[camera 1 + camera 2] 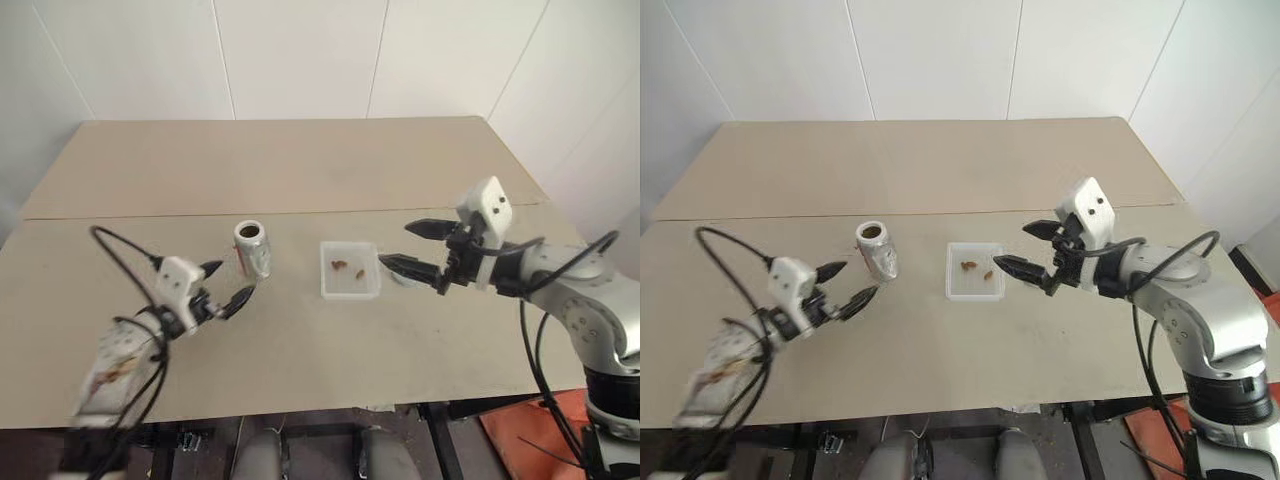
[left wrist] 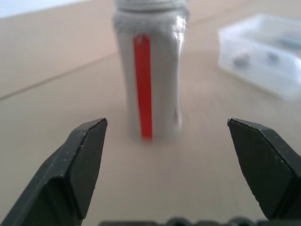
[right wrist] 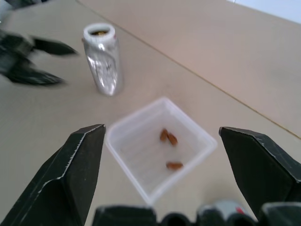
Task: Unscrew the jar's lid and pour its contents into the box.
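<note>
The jar (image 1: 253, 248) stands upright on the table, lidless, its whitish label with a red stripe (image 2: 143, 84) facing my left gripper. Something brown shows in the jar's mouth (image 3: 99, 32). My left gripper (image 1: 230, 282) is open, just short of the jar on its front-left and not touching it. The box (image 1: 350, 288) lies right of the jar with three brown pieces of the contents (image 3: 168, 137) in it. My right gripper (image 1: 395, 244) hovers open over the box's right edge. A small round grey thing, probably the lid (image 1: 403, 277), lies on the table beside the box under that gripper.
The beige table (image 1: 300, 170) has a seam running across it behind the jar and box. White walls stand behind the far edge. The near edge runs close below my left arm, with black cables looping off both arms.
</note>
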Tool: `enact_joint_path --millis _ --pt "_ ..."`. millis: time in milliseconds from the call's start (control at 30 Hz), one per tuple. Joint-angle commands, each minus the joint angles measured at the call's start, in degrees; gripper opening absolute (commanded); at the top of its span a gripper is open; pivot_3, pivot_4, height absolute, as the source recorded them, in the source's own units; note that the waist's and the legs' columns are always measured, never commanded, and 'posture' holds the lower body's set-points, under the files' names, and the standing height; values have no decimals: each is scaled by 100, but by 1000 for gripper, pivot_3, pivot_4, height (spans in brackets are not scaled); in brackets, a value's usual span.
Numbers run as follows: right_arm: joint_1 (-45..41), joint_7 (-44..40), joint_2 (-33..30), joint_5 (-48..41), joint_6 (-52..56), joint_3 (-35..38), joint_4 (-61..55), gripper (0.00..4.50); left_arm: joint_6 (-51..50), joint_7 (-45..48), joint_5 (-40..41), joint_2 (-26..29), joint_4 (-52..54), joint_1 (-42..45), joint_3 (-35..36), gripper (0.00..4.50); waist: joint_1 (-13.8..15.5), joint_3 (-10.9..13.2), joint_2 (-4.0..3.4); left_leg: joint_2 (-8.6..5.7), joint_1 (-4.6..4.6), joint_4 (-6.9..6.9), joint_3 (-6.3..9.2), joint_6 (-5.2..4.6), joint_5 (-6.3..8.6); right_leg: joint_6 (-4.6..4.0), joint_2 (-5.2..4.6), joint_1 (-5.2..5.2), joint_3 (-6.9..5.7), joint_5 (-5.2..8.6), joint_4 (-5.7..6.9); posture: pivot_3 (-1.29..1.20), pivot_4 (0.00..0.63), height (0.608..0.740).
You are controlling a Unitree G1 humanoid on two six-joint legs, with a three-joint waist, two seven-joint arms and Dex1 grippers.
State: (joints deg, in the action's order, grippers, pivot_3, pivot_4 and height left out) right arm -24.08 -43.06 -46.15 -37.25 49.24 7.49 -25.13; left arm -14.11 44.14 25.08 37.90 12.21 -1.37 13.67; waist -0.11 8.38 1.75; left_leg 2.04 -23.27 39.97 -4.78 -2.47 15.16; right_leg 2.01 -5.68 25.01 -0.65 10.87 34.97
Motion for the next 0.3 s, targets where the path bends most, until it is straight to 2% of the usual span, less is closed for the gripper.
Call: enact_joint_path --millis 33,167,300 --pt "538 -800 -252 268 -1181 410 159 4500 -186 779 945 586 916 -223 933 4469 59 0 -1 0 2 -1 1 1 0 -3 -1 -2 -6 3 -1 0 150 740" --pt "1052 -1445 -333 381 -1996 629 445 4500 -291 1364 1334 1023 922 -188 1225 4469 94 -1 -4 -10 25 4 -5 2 -2 -3 -12 -28 -3 5 -1 0 150 740" --pt "1189 -1649 -403 421 -2206 659 607 4500 -299 1434 1332 1102 792 -36 1171 4469 65 0 -4 -8 68 2 -13 3 -2 -42 -4 -65 1 35 -1 0 150 740"
